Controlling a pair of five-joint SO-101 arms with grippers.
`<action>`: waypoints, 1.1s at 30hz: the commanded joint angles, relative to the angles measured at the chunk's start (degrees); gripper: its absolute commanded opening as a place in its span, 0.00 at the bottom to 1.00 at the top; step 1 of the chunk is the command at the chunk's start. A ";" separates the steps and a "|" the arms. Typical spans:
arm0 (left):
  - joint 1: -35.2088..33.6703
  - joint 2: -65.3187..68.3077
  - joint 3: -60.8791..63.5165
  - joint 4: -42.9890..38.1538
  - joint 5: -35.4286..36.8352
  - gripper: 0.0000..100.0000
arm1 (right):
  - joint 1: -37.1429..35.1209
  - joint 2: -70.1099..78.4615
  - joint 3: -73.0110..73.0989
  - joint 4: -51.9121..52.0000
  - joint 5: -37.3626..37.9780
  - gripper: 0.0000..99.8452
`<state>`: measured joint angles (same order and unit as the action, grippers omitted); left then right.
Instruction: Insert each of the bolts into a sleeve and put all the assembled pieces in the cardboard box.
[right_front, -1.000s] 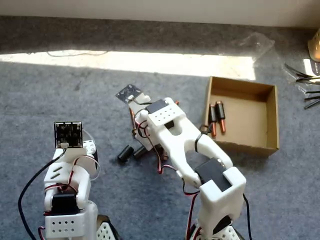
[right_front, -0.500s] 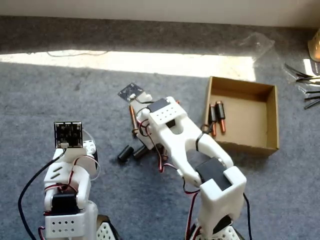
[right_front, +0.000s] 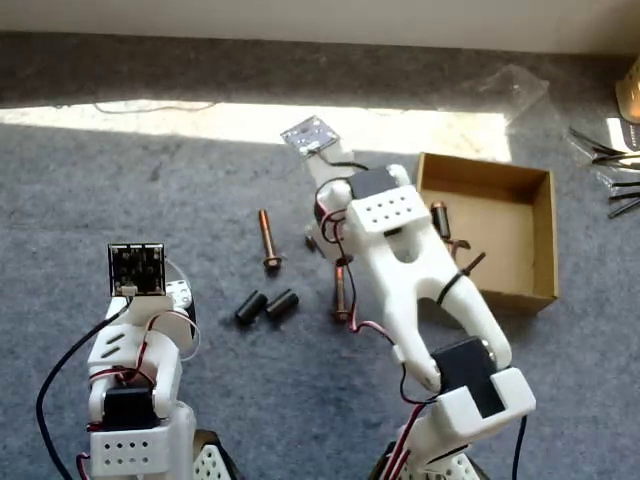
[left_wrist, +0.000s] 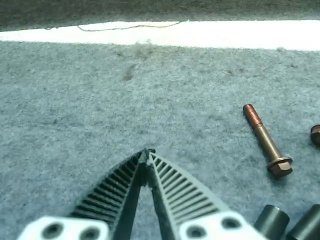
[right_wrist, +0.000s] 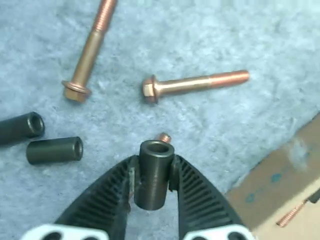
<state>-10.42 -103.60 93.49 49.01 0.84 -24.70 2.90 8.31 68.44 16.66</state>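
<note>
My right gripper (right_wrist: 152, 160) is shut on a black sleeve (right_wrist: 151, 175), held upright a little above the carpet. A small copper tip (right_wrist: 163, 137) pokes out just beyond it. Two copper bolts (right_wrist: 89, 55) (right_wrist: 195, 85) lie on the carpet past the sleeve, and two loose black sleeves (right_wrist: 20, 127) (right_wrist: 54, 150) lie to one side. From above, the right arm (right_front: 385, 215) hangs beside the cardboard box (right_front: 535, 240), which holds an assembled piece (right_front: 440, 213). My left gripper (left_wrist: 146, 152) is shut and empty, low over bare carpet, with one bolt (left_wrist: 265, 142) off to its side.
The high view has the bolts (right_front: 268, 240) (right_front: 341, 290) and loose sleeves (right_front: 250, 306) (right_front: 282, 303) between the two arms. The left arm (right_front: 130, 350) stands at the near left. A clear plastic bag (right_front: 515, 85) and dark tools (right_front: 605, 150) lie beyond the box.
The right arm has swung away from the loose sleeves toward the box, farther back and to the right. This uncovered both bolts on the carpet. The left arm has kept still.
</note>
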 joint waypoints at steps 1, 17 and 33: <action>-0.31 -0.48 -0.66 -1.58 -0.35 0.01 | 3.91 -3.21 -3.21 -0.13 0.35 0.00; -0.31 -0.48 -0.66 -1.58 -0.35 0.01 | 6.73 11.12 -3.56 -3.38 0.35 0.00; -0.31 -0.48 -0.66 -1.58 -0.35 0.01 | 10.51 14.55 -3.65 -4.18 0.35 0.11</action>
<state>-10.42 -103.60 93.49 49.01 0.84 -16.62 18.20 7.52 65.36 16.75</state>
